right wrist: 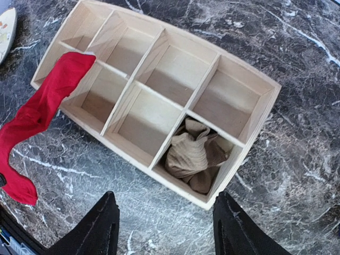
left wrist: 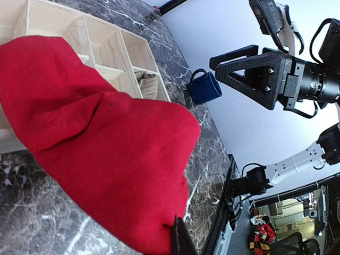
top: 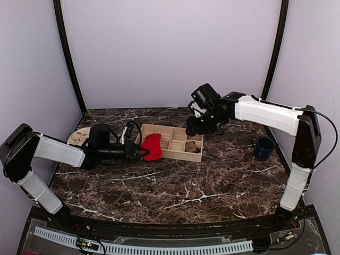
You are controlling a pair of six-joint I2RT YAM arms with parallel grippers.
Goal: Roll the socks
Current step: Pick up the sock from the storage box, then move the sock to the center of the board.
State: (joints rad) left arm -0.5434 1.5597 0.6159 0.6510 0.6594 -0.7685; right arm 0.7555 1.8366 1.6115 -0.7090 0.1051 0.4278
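right wrist: tan sock (right wrist: 194, 154) in tray (right wrist: 257, 114) just beyond spread right claw (right wrist: 166, 195)

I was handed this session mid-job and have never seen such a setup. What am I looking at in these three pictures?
Two robot arms are bolted at the near edge of a marble table. The wide picture looks down from above and behind them. The other two pictures come from a camera on each wrist.

The left claw is shut on one end of the red sock. The sock's other end drapes over the wall of a wooden divided tray.

The right claw is open and empty, hanging above the tray. Its camera shows the tan sock bunched in a corner compartment.

Also on the table are a blue mug on the right and a patterned plate on the left.
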